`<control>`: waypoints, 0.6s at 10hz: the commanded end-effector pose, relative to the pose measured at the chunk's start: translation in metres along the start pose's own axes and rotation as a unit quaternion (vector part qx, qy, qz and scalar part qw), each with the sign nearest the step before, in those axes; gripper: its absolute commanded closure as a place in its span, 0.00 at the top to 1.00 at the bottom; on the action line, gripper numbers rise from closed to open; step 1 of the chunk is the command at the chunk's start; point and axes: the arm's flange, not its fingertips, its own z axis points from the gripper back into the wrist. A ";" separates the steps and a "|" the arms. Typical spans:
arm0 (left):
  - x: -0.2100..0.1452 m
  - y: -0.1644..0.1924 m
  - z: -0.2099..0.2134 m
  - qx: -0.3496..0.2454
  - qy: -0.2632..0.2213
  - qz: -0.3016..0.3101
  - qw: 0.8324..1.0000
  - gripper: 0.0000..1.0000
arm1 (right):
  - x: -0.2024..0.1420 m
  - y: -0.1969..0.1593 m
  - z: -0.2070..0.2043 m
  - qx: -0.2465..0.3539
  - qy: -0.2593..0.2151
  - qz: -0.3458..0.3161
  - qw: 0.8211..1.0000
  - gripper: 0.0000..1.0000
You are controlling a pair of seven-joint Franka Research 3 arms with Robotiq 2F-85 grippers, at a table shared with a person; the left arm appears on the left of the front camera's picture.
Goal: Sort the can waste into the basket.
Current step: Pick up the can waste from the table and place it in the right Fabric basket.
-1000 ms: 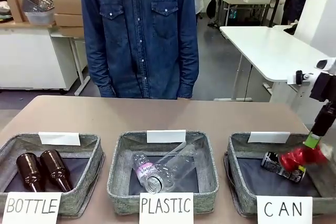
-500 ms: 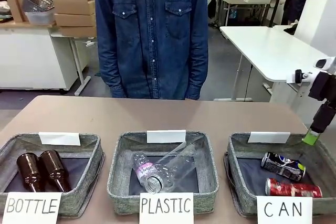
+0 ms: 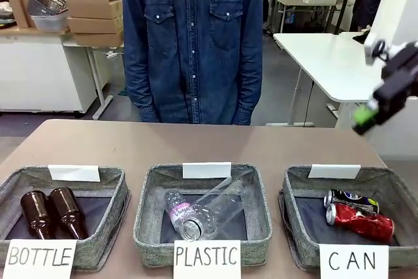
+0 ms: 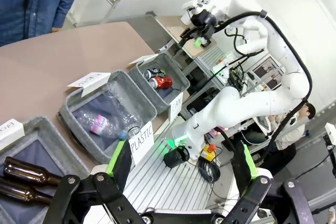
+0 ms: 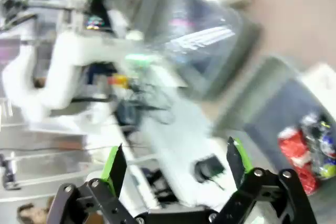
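Right jaws: the right gripper [image 5: 176,169] stands with its green-padded fingers spread wide and nothing between them; in the front view it hangs high at the right edge [image 3: 366,117], well above the baskets.
Left jaws: the left gripper [image 4: 181,163] is likewise spread wide and empty, held off to the side of the tabletop [image 3: 196,145].
Can waste, location: the shiny red dented metal can [image 3: 360,221] and the dark blue-black dented can with yellow-green marks [image 3: 349,199] both lie on their sides, touching, inside the rectangular grey woven-fabric basket signed "CAN" [image 3: 290,191].
Task status: judged complete; no can lies on the tabletop.
Handling: thin metal, light, already crumpled; likely slippery where smooth and prone to crush further.
Grasp point: across the mid-body, pads on opposite sides, light force.
Neighbours: grey basket signed "PLASTIC" [image 3: 145,210] holds clear plastic bottles [image 3: 202,210]; grey basket signed "BOTTLE" [image 3: 117,191] holds brown glass bottles [image 3: 52,212].
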 end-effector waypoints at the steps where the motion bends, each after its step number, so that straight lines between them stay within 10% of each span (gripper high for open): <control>1: 0.002 -0.001 0.000 -0.009 -0.005 -0.007 1.000 1.00 | 0.003 0.003 0.022 0.474 -0.271 -0.152 0.824 1.00; 3: 0.002 -0.001 0.000 -0.009 -0.005 -0.007 1.000 1.00 | -0.010 -0.003 0.031 0.556 -0.310 -0.117 0.762 1.00; 4: 0.002 -0.001 0.000 -0.009 -0.005 -0.007 1.000 1.00 | 0.000 0.018 0.020 0.159 -0.044 -0.005 0.986 1.00; 6: 0.002 -0.001 0.000 -0.009 -0.005 -0.007 1.000 1.00 | 0.000 0.018 0.020 0.159 -0.044 -0.005 0.986 1.00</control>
